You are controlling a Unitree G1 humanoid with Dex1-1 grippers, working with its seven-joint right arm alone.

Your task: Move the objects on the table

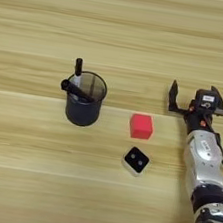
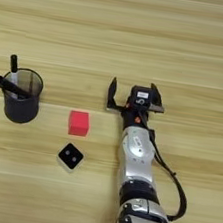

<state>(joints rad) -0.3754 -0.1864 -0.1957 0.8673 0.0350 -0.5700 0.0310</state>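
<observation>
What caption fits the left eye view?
Open pincer right of red cube; cup holds marker and pen.

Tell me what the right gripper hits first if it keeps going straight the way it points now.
Nothing, as far as these views show. The right gripper points toward the far edge of the table, and only bare wood lies ahead. The red cube and pen cup sit off to its left, outside that line.

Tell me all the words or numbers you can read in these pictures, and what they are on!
No words or numbers can be read here.
Small white label on top of the black two-fingered gripper: too small to read.
Small white block with a black face: two pale dots only.
Small red cube, dark mesh cylindrical pen cup: plain.
</observation>
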